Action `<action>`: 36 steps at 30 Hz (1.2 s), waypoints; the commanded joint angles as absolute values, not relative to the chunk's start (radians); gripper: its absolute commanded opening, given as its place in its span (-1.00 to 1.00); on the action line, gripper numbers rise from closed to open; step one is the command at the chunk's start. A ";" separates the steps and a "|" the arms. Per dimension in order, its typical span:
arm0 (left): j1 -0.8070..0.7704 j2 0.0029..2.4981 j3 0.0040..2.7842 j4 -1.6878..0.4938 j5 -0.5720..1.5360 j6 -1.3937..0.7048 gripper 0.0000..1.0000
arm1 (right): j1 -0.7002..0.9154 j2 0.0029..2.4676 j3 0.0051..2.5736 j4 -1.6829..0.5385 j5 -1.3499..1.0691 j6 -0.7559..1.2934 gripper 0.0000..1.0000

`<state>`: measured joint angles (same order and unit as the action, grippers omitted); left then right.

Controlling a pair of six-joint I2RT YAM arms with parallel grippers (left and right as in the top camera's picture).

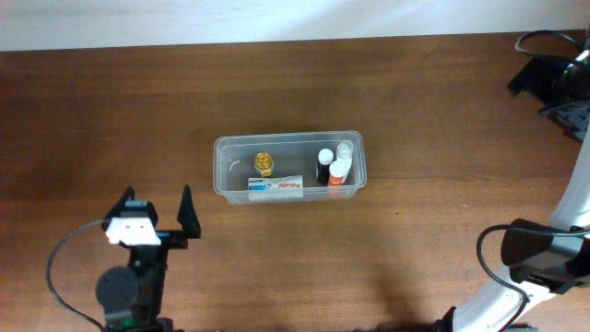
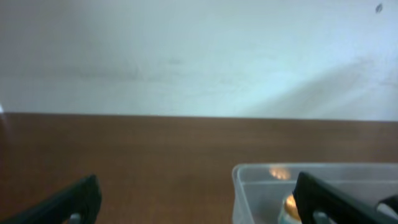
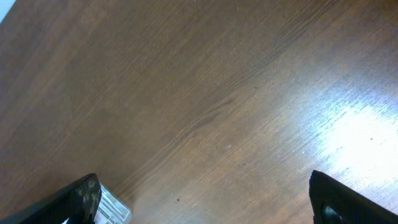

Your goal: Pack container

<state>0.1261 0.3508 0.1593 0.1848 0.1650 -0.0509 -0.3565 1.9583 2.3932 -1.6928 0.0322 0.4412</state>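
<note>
The clear plastic container (image 1: 221, 168) stands at the table's middle. It holds a gold-capped bottle (image 1: 265, 163), a white tube (image 1: 276, 187), a black bottle with a white cap (image 1: 324, 164), an orange bottle (image 1: 337, 175) and a clear bottle (image 1: 345, 149). My left gripper (image 1: 159, 210) is open and empty, in front of and to the left of the container. In the left wrist view (image 2: 199, 202) the container's left corner (image 2: 245, 177) and the gold cap (image 2: 289, 202) show by the right finger. My right gripper (image 3: 205, 202) is open and empty over bare wood.
The right arm (image 1: 535, 258) stands at the front right edge. My right gripper, with its cables (image 1: 553, 78), sits at the back right corner. A corner of the clear container shows by the right gripper's left finger. A white wall (image 2: 199, 56) lies behind the table.
</note>
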 commanded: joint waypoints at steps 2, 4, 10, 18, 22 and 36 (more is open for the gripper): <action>0.132 0.244 0.033 0.289 0.153 -0.029 0.99 | -0.354 1.936 2.392 -1.699 0.030 0.442 0.97; 0.131 0.207 0.008 0.309 0.153 -0.029 0.99 | -0.354 1.936 2.392 -1.699 0.030 0.442 0.97; 0.105 0.167 0.009 0.271 0.147 0.037 0.99 | -0.354 1.936 2.392 -1.699 0.030 0.442 0.97; 0.024 0.078 0.009 0.075 0.058 0.107 0.99 | -0.354 1.936 2.392 -1.699 0.030 0.442 0.97; 0.024 0.016 0.009 -0.039 0.032 0.107 0.99 | -0.354 1.936 2.392 -1.699 0.030 0.442 0.97; 0.024 0.005 0.009 -0.083 -0.004 0.110 0.99 | -0.354 1.937 2.392 -1.699 0.030 0.442 0.97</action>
<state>0.0280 0.0166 0.0101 -0.0734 0.0132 0.0906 -0.3565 1.9583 2.3924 -1.6928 0.0322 0.4419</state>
